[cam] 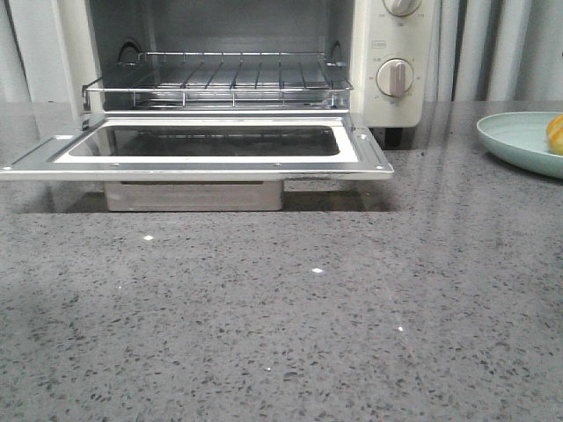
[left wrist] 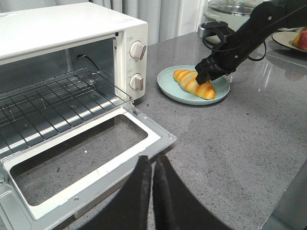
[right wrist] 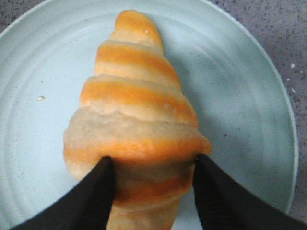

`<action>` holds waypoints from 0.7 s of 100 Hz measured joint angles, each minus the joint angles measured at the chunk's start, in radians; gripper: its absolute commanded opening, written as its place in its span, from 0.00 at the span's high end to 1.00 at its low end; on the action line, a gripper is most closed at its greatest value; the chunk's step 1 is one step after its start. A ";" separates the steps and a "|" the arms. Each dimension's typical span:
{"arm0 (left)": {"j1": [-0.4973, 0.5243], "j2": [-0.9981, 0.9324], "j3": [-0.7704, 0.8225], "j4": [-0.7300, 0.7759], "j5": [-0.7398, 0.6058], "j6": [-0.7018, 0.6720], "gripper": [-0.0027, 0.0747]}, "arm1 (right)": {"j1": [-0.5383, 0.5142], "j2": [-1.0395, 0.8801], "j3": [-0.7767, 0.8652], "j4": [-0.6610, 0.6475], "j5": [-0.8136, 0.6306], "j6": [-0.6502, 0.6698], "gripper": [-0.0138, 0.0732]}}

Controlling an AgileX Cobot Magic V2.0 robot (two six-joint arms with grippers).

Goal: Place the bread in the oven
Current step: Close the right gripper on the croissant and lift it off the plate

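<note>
Even, soft overhead light; specular glints on countertop (cam: 317,290); bread (right wrist: 136,124) close-up slightly soft.

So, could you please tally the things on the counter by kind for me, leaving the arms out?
Toaster ovens: 1, the oven, door open.
Bread rolls: 1, the bread, on the light blue plate.
Plates: 2, the light blue plate and a second plate at the far edge, holding some food.
Lidded pots: 1, a pot behind.
Total: 5
</note>
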 measured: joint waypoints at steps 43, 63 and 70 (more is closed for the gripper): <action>0.000 0.000 0.000 0.000 0.002 -0.002 0.99 | 0.000 0.018 -0.011 0.002 0.020 0.000 0.80; 0.000 0.000 0.000 0.000 0.009 -0.002 0.99 | 0.000 0.018 -0.011 0.002 0.020 0.000 0.93; 0.000 0.000 0.000 0.000 0.010 -0.002 0.99 | 0.000 0.018 -0.011 0.002 0.020 0.000 0.93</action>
